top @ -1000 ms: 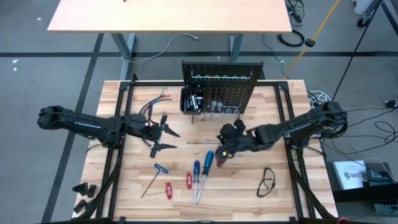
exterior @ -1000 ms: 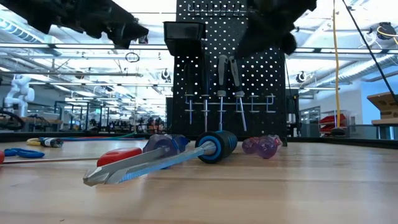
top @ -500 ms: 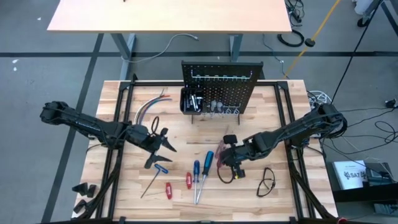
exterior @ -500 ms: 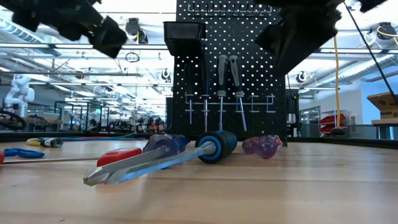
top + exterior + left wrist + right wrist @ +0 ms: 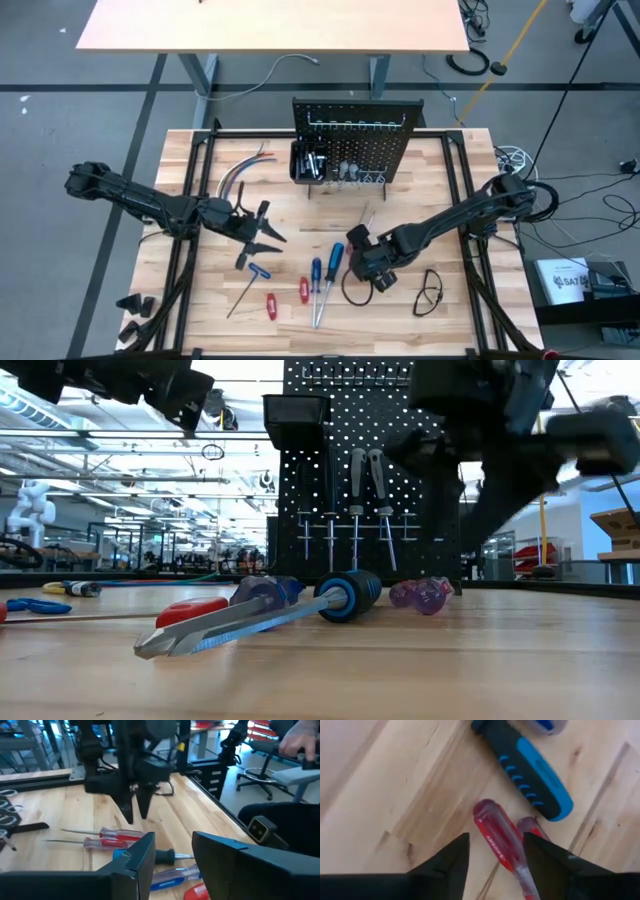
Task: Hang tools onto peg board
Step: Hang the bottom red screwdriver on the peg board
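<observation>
Near the table's middle, the right gripper [image 5: 492, 857] hangs low with fingers spread, a red screwdriver [image 5: 495, 835] lying between them, seemingly untouched, and a blue-and-black handle [image 5: 527, 762] just beyond. More tools [image 5: 315, 280] lie on the table [image 5: 410, 330] in front of the peg board [image 5: 355, 140]. The left gripper [image 5: 262, 235] hovers open above the table's left half.

2 dark jointed arms, black wedge-shaped fingers [image 5: 447, 865]
</observation>
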Robot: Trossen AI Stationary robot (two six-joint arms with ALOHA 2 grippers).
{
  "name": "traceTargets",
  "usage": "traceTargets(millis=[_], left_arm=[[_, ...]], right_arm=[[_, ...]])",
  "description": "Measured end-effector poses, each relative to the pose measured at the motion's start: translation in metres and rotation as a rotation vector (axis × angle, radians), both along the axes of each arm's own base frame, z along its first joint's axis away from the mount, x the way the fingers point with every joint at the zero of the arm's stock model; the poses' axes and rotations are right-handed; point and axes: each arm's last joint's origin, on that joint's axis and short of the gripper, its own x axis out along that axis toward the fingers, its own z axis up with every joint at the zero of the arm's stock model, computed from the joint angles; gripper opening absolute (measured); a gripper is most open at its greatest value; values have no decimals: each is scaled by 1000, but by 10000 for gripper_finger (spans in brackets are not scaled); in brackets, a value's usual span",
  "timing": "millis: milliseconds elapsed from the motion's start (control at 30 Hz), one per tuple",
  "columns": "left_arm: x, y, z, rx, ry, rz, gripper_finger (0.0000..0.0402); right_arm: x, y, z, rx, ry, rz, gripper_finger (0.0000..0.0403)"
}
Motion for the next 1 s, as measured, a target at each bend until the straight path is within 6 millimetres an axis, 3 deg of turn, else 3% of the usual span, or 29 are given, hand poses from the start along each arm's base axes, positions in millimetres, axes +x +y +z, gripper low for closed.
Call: traceTargets(millis=[333,633,1000], left_arm=[[1,0,2,1,-21,11,130],[1,0,2,29,-37,3,130],[0,0,1,29,-25,3,130]], right_arm=[[8,-14,-15,-119,53,130,196],[11,-29,-17,-46,83,118,178],[17,-28,-48,-70,175,124,164]])
